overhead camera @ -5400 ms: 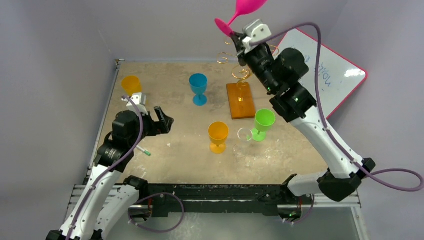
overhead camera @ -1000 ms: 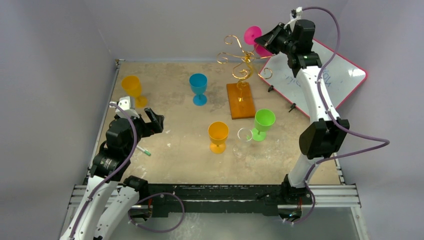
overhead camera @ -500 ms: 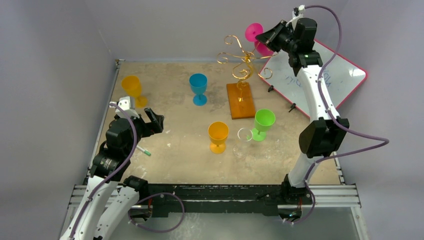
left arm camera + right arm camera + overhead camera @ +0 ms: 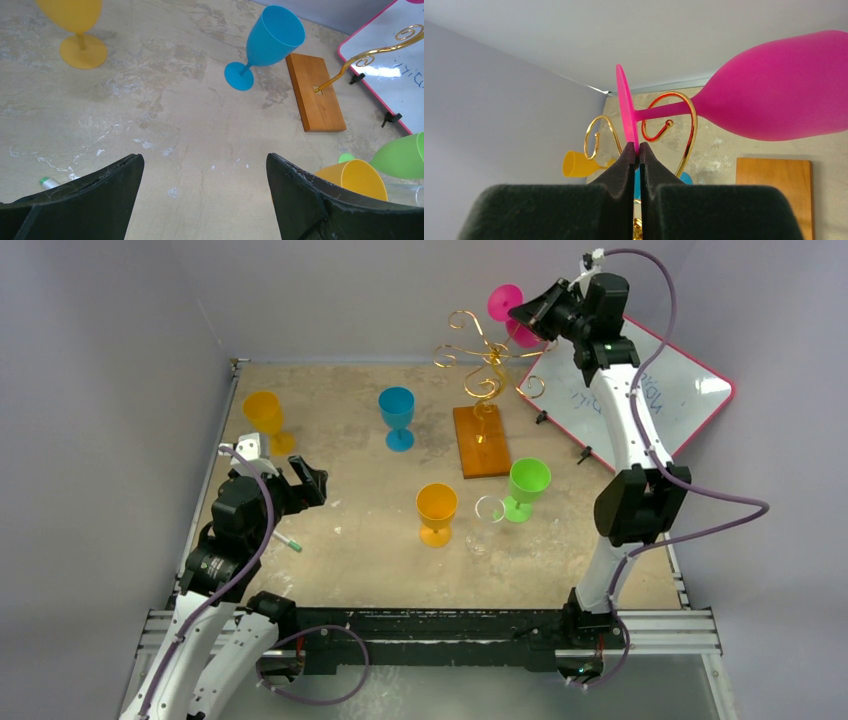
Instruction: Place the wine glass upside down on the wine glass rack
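Observation:
My right gripper [image 4: 523, 313] is raised at the back right, shut on the thin foot [image 4: 626, 115] of a pink wine glass [image 4: 784, 95]. The glass hangs roughly upside down, foot up and bowl [image 4: 522, 336] down. The wine glass rack [image 4: 482, 358], gold wire scrolls on an orange-brown wooden base [image 4: 480, 440], stands just left of it. In the right wrist view the stem crosses one gold scroll [image 4: 686, 125]; whether they touch I cannot tell. My left gripper [image 4: 310, 483] hovers open and holds nothing over the table's left side [image 4: 205, 165].
Standing on the table are a yellow glass [image 4: 263, 412], a blue glass [image 4: 397, 410], an orange glass [image 4: 437, 508], a green glass [image 4: 527, 483] and a clear glass [image 4: 487, 520]. A pink-framed whiteboard [image 4: 660, 390] leans at the right. A green-capped marker [image 4: 287, 541] lies by the left arm.
Over five seconds the right arm swung from above the rack to the back right, tipping the pink glass over. In the last second it edged slightly up. The left arm stays still.

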